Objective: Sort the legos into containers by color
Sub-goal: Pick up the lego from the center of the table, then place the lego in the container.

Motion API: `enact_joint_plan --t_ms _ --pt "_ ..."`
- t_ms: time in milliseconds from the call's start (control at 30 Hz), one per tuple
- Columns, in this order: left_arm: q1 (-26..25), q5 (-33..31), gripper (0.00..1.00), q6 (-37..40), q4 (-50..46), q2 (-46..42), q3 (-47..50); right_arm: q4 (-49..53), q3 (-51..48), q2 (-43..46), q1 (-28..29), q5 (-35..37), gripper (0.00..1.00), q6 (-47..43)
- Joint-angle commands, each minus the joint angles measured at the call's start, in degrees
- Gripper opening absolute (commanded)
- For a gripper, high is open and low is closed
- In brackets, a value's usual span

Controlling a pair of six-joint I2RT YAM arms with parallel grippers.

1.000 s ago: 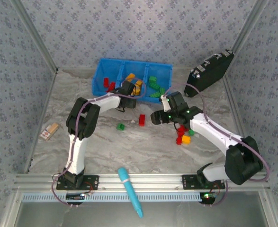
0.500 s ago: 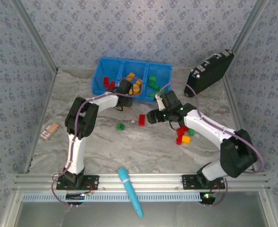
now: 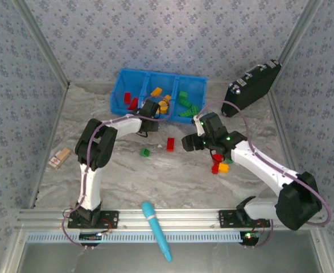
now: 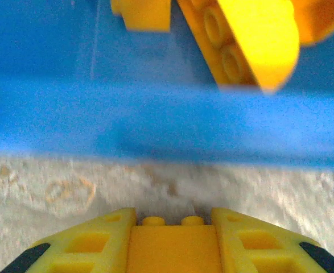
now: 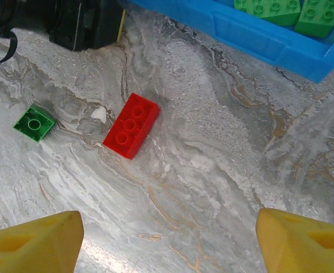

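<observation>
The blue bin (image 3: 120, 91) stands at the back with red, orange-yellow and green legos in its three compartments. My left gripper (image 3: 151, 109) hangs at the bin's near wall (image 4: 167, 122), in front of the middle compartment, shut on an orange-yellow brick (image 4: 173, 245); more orange-yellow bricks (image 4: 252, 40) lie beyond the wall. My right gripper (image 3: 189, 142) hovers open over the table, nothing between its fingers (image 5: 33, 242). Ahead of it lie a red brick (image 5: 131, 125) and a small green brick (image 5: 34, 122). A cluster of red, green and orange bricks (image 3: 219, 162) sits partly under the right arm.
A black hard case (image 3: 251, 85) leans at the back right. A cyan pen-like tool (image 3: 156, 230) lies across the front rail. A small tan object (image 3: 60, 157) rests at the left. Green bricks (image 5: 269, 8) lie inside the bin's right compartment, close to the right gripper.
The right gripper swung a little left, then back right, staying open. The left gripper edged slightly toward the near side of the bin, and closed on its brick.
</observation>
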State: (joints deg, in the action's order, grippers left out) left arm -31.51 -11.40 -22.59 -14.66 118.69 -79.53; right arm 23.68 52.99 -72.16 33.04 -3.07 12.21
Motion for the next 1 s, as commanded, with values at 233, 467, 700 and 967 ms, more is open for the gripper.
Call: enact_joint_plan --t_ms 233,467,700,967 --pt "-2.5 -0.9 0.31 3.4 -7.7 -8.1 -8.5 -0.3 -5.3 6.6 -0.6 1.6 0.82 1.2" --pt "-2.3 0.7 0.31 6.9 -8.2 1.0 -23.6 10.2 -7.8 15.8 -1.6 9.0 0.82 9.7" --pt "-0.5 2.0 0.31 7.9 -9.8 11.9 -36.1 23.3 -13.9 27.1 -8.3 12.1 0.83 30.7" --pt "0.5 2.7 0.31 10.1 -11.1 17.0 -42.3 20.7 -24.4 33.2 -16.1 5.5 0.83 41.6"
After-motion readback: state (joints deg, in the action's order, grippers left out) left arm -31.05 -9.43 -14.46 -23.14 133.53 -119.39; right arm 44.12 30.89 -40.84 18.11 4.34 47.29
